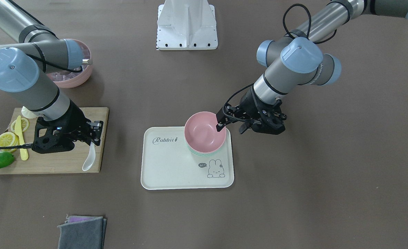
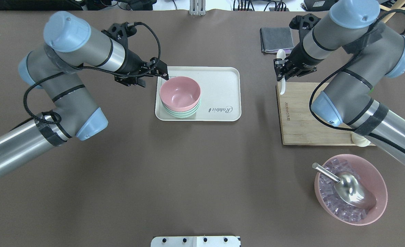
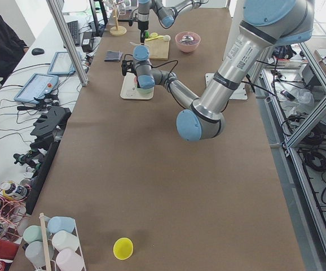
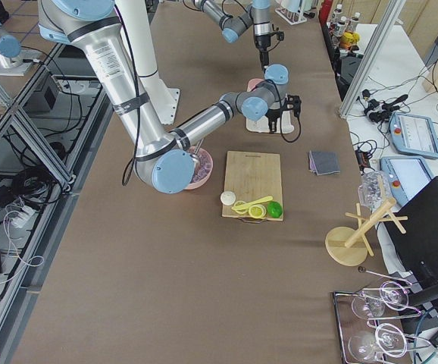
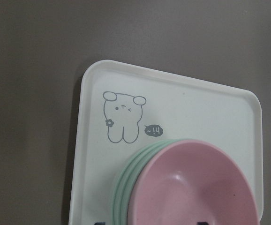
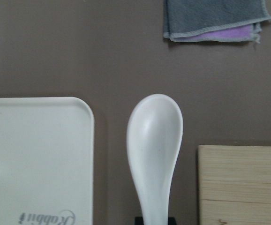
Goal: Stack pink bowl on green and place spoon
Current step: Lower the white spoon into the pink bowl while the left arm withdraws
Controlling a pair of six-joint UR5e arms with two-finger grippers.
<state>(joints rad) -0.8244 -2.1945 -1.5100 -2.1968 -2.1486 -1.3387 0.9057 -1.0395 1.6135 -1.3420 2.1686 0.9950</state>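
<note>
The pink bowl (image 1: pixel 204 131) sits nested on a stack of green bowls (image 1: pixel 204 153) at one corner of the cream rabbit tray (image 1: pixel 169 166). The same stack shows in the overhead view (image 2: pixel 180 91) and the left wrist view (image 5: pixel 191 187). My left gripper (image 1: pixel 231 127) is open, with both fingers above the pink bowl's rim. My right gripper (image 1: pixel 95 133) is shut on the handle of the white spoon (image 1: pixel 89 159). It holds the spoon over the edge of the wooden cutting board (image 1: pixel 58 162). The spoon's scoop points away in the right wrist view (image 6: pixel 154 140).
The board holds lemon slices (image 1: pixel 7 140), a yellow knife (image 1: pixel 21 141) and a lime (image 1: pixel 0 160). A pink bowl of ice cubes with a metal scoop (image 2: pixel 346 192) stands near the robot's right side. A folded grey cloth (image 2: pixel 276 39) lies beyond the board.
</note>
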